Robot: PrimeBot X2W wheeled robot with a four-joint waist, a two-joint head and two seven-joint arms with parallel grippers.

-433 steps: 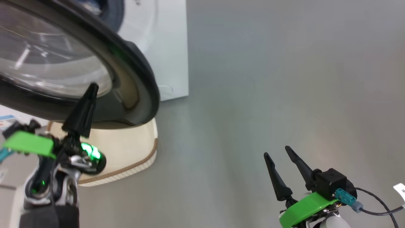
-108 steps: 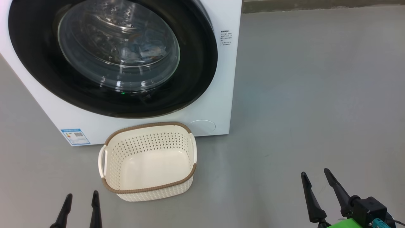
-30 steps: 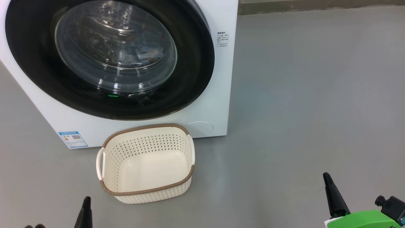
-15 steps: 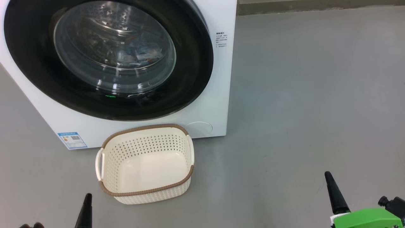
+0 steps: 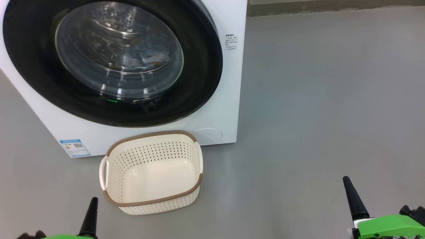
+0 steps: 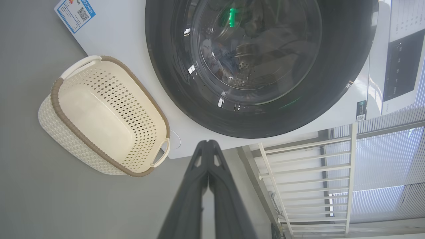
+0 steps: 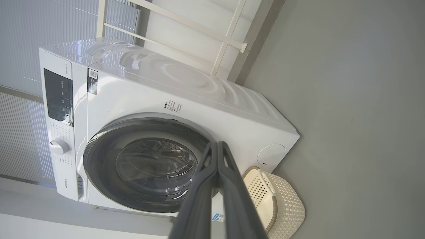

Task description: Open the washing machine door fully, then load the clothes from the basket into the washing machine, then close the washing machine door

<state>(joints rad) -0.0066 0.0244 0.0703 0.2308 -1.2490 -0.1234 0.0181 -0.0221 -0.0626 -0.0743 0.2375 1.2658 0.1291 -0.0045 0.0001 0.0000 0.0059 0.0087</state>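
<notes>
The white washing machine (image 5: 219, 109) stands ahead with its black-rimmed door (image 5: 199, 83) flat against its front. Through the glass I see clothes (image 5: 146, 58) lying in the drum, pale blue among them. In front of the machine the cream basket (image 5: 151, 171) sits on the floor with nothing in it. My left gripper (image 5: 93, 212) is at the lower left, near the basket's front left corner, shut with nothing held. My right gripper (image 5: 353, 199) is at the lower right, well clear of the machine, shut and holding nothing. Both wrist views show the door (image 6: 252, 66) (image 7: 146, 166), and each gripper (image 6: 208, 146) (image 7: 217, 147) with its fingers pressed together.
Grey floor (image 5: 315, 99) stretches to the right of the machine. A white railing (image 6: 305, 179) and ribbed wall panels stand behind it. A blue label sticker (image 5: 74, 147) and a round service flap (image 5: 208, 135) mark the machine's lower front.
Long ago the door stood open over the basket; it is now against the machine. Over the last second both grippers have crept slightly upward in the head view.
</notes>
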